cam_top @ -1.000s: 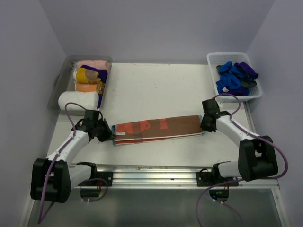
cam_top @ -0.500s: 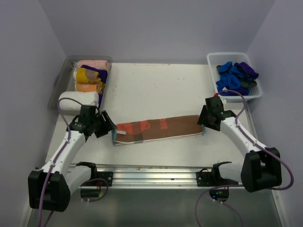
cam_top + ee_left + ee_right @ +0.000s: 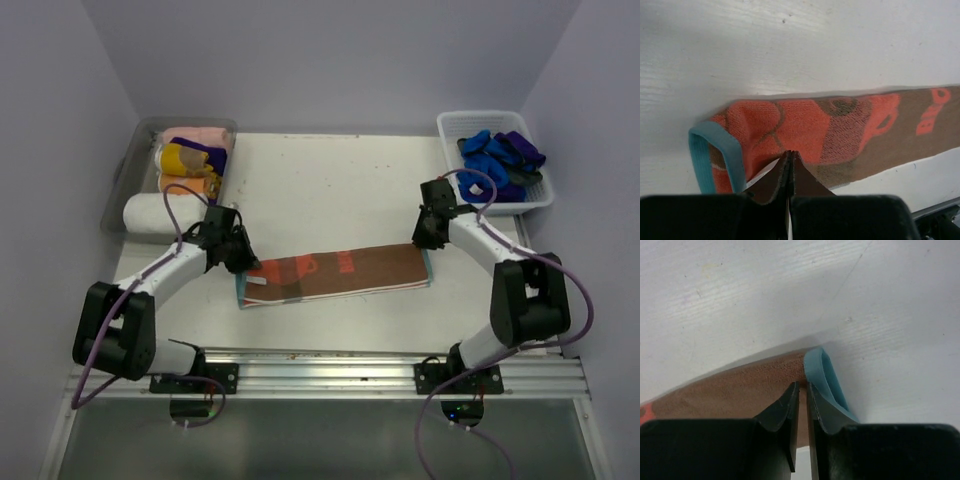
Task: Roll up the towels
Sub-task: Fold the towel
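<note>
Black left fingers are pressed together on the 9 o'clock end of the rust-brown towel; can't tell if any cloth is caught. Right fingers show a thin slit at the 3 o'clock end, beside the teal hem; pinching or not, can't tell. Towel lies flat, a folded strip mid-desk: rolling not started. Rolled towels sit in the grey tray at 10 o'clock. White basket at 2 o'clock. White desk, speckled; lilac walls.
</note>
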`<action>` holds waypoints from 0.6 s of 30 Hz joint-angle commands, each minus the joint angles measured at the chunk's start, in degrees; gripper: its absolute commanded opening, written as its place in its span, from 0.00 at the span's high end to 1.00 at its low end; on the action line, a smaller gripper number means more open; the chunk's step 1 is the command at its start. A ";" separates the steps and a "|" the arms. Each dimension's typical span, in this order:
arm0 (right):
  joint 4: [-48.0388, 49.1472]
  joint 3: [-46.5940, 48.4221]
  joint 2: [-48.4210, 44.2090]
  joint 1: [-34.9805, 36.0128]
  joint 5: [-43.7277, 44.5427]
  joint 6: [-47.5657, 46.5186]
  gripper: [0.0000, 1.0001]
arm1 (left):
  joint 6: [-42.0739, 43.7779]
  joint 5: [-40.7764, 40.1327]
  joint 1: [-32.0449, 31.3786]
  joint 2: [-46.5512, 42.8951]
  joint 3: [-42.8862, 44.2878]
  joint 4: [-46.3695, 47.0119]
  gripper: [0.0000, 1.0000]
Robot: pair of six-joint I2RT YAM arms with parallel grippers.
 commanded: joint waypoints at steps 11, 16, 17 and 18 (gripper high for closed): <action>3.57 3.08 11.44 -0.39 1.77 -0.78 0.85 | 0.37 -7.29 3.60 4.97 -2.35 5.43 1.00; 1.91 2.90 8.46 -0.48 1.95 -1.31 0.85 | 1.43 -9.14 5.00 3.83 -3.85 4.28 1.00; 1.64 2.82 6.97 -0.48 1.87 -1.40 0.85 | 1.60 -8.97 6.05 3.83 -4.37 4.37 1.00; 1.38 2.81 6.09 -0.48 1.86 -1.40 0.85 | 1.78 -8.70 6.50 3.83 -4.55 4.55 1.00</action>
